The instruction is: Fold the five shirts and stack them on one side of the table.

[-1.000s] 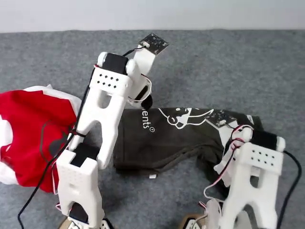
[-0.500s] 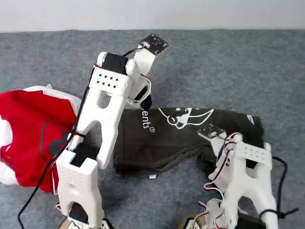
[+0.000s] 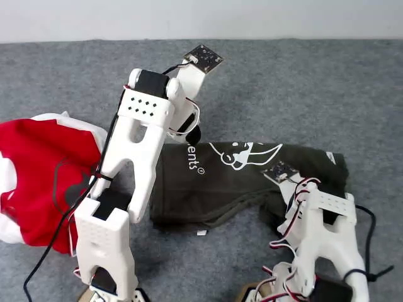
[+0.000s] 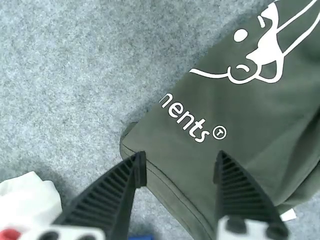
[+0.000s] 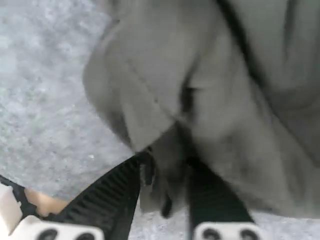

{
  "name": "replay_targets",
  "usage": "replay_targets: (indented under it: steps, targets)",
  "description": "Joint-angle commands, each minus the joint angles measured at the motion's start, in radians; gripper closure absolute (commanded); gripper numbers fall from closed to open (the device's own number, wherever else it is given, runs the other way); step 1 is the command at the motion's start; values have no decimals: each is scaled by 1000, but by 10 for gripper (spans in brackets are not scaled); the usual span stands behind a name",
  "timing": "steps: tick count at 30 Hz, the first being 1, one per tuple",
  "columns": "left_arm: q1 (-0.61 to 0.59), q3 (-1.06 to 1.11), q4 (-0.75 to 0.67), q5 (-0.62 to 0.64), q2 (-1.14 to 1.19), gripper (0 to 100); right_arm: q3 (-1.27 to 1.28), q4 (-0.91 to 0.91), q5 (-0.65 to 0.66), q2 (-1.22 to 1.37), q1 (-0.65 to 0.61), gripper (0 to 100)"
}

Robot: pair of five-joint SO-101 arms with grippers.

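Grey felt table (image 3: pixel 327 88); pale wall (image 3: pixel 189 19) behind; left gripper (image 4: pixel 181 165) spread; right gripper (image 5: pixel 167 172) pinching olive shirt (image 3: pixel 233 182).

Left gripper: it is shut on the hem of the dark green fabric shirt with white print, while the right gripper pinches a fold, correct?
No. The left gripper is open over the hem of the dark green fabric shirt with white print, as the left wrist view shows. The right gripper does pinch a fold.
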Motion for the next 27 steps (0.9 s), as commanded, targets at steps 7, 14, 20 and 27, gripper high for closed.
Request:
replay_targets:
  steps: [7,14,20,27]
  targets:
    - [-6,-12,18,-8,-75,809,-23,28,17,50,-1,988]
    - [2,-48,20,-8,-75,809,-292,291,226,50,150,988]
    - [5,-76,20,-8,-75,809,-525,513,433,53,234,988]
    - [5,-77,20,-8,-75,809,-568,579,588,51,262,988]
